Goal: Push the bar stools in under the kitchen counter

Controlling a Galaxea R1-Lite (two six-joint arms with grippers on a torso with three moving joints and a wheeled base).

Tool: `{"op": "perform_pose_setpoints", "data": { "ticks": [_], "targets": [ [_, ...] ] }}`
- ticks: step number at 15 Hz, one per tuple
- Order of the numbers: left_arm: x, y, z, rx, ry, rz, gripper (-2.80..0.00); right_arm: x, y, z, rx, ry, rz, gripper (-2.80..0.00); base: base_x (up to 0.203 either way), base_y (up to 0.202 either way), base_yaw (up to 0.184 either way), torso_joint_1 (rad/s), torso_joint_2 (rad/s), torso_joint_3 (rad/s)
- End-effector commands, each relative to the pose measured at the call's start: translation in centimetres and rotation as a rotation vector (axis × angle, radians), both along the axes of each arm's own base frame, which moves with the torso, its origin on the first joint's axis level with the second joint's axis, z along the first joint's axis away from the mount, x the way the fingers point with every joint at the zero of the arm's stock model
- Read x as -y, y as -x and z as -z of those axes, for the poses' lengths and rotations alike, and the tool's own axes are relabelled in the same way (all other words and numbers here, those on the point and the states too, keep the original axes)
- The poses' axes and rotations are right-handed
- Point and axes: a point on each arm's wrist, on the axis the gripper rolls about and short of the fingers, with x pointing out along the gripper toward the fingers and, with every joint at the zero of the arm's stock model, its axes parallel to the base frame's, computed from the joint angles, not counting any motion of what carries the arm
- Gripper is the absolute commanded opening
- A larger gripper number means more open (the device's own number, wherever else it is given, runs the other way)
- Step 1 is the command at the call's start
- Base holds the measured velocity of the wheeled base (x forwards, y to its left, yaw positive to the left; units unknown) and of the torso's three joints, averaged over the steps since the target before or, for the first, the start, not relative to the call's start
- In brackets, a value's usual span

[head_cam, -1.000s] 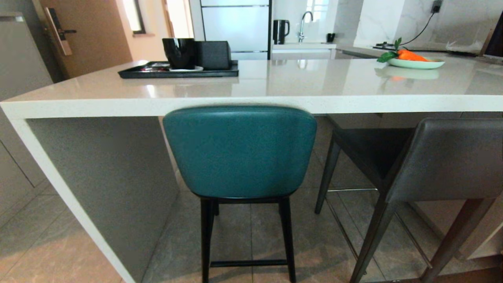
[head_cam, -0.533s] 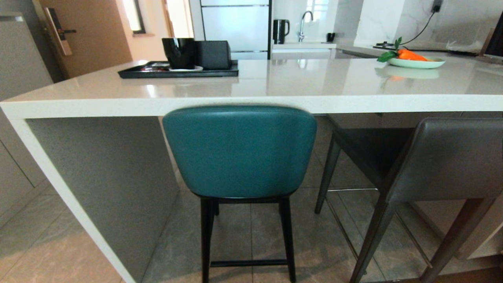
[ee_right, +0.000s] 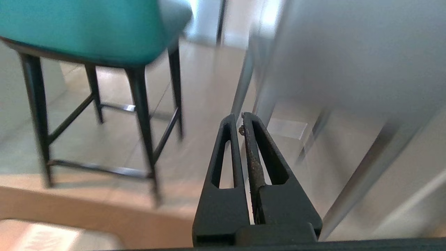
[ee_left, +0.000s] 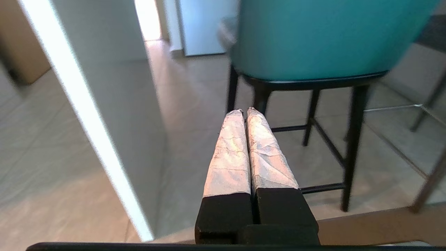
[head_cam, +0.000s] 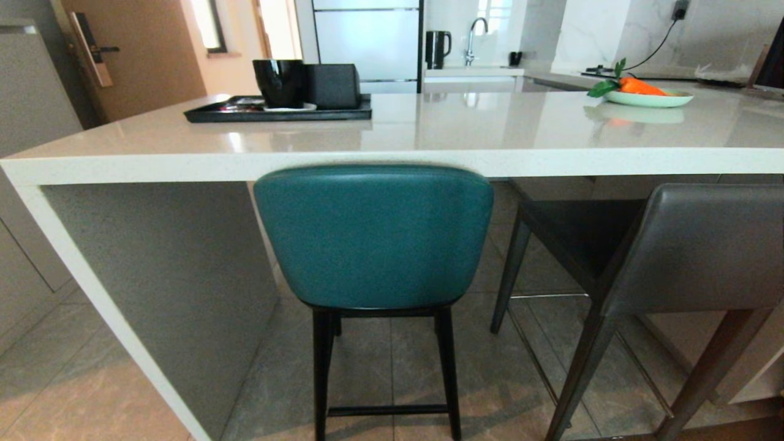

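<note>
Both sets of jaws are being kept pressed together with nothing gripped between them — the left gripper (ee_left: 244, 111), with its fingers wrapped in pale tape, is being held low in front of the teal stool (ee_left: 324, 38), and the right gripper (ee_right: 237, 120), bare black, is being held low off that stool's other side. Neither one is touching anything, and neither arm is being caught in the head view.

Moving outward, the teal stool (head_cam: 373, 236) is being seen from behind, its rounded back tucked up against the thick front edge of the kitchen counter (head_cam: 392, 162), with its thin black legs standing on the tiled floor (head_cam: 496, 380) just beside the grey side panel (head_cam: 177, 288). To its right, the dark grey stool (head_cam: 692, 248) is being shown angled — its seat pointing in under the slab, its back standing well out from the edge.

On the counter top, a black tray (head_cam: 278, 112) with dark cups is being seen at the far left, and a pale plate (head_cam: 648, 98) with something orange and leafy at the far right.
</note>
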Motion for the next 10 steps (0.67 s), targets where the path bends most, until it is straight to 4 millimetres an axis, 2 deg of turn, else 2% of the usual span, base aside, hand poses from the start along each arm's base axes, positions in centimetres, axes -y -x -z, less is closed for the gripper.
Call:
{"op": "perform_pose_setpoints", "data": {
  "ticks": [1,2,3,5,6,8,10],
  "targets": [
    [-0.04,0.0,0.14,-0.028,-0.024,-0.017,-2.8,0.08,-0.27,2.41,-0.046,-0.186,0.023,-2.8,0.0,0.0,0.0,0.0,0.0,0.0],
    [-0.11,0.07,0.41,-0.072,-0.048,-0.049,-2.8,0.14,-0.32,2.52,-0.054,-0.256,0.047,-2.8,0.0,0.0,0.0,0.0,0.0,0.0],
    [-0.14,0.09,0.39,-0.075,-0.043,-0.064,-2.8,0.21,-0.37,2.6,-0.049,-0.243,0.078,-2.8,0.0,0.0,0.0,0.0,0.0,0.0],
    [-0.21,0.1,0.42,-0.082,0.0,-0.091,-2.8,0.24,-0.77,3.25,-0.009,-0.072,0.094,-2.8,0.0,0.0,0.0,0.0,0.0,0.0],
    [-0.2,0.09,0.45,-0.076,-0.04,-0.096,-2.8,0.22,-0.83,3.34,0.001,-0.023,0.086,-2.8,0.0,0.0,0.0,0.0,0.0,0.0],
    [-0.09,0.03,0.33,-0.039,-0.103,-0.052,-2.8,0.22,-0.82,3.31,0.003,-0.026,0.085,-2.8,0.0,0.0,0.0,0.0,0.0,0.0],
    [-0.19,-0.01,0.51,-0.061,-0.025,-0.084,-2.8,0.23,-0.82,3.31,0.0,-0.06,0.089,-2.8,0.0,0.0,0.0,0.0,0.0,0.0]
  ]
}}
